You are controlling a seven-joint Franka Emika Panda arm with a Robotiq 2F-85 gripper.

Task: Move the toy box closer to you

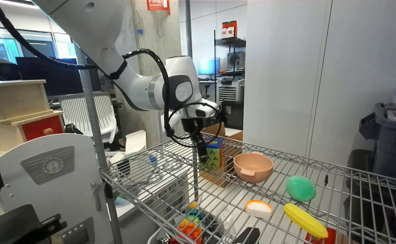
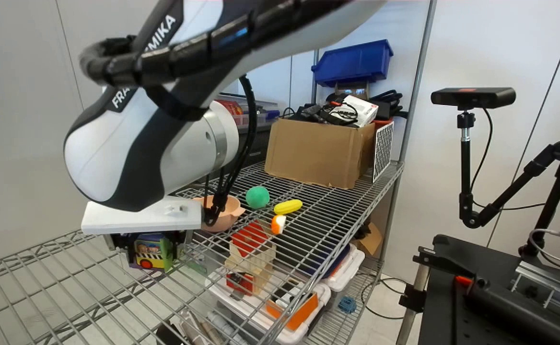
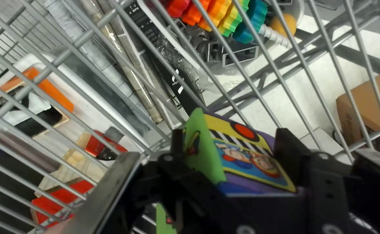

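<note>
The toy box (image 1: pixel 215 154), green, yellow, red and blue, stands upright at the wire shelf's far corner in an exterior view. It also shows under the gripper in an exterior view (image 2: pixel 150 251). In the wrist view the toy box (image 3: pixel 242 156) lies between the two black fingers of my gripper (image 3: pixel 230 130), its green side by the left finger and its picture face towards the camera. The fingers are spread about box-wide, with no plain gap on either side. I cannot tell whether they press on it. The box's back side and whether its bottom touches the shelf are hidden.
On the wire shelf (image 1: pixel 108 173) a pink bowl (image 1: pixel 253 166) stands close beside the box. A green ball (image 1: pixel 300 188), yellow corn (image 1: pixel 305 220) and an orange-white piece (image 1: pixel 259 209) lie beyond it. A shelf post (image 1: pixel 91 91) rises at the corner. A brown carton (image 2: pixel 316 151) stands farther along.
</note>
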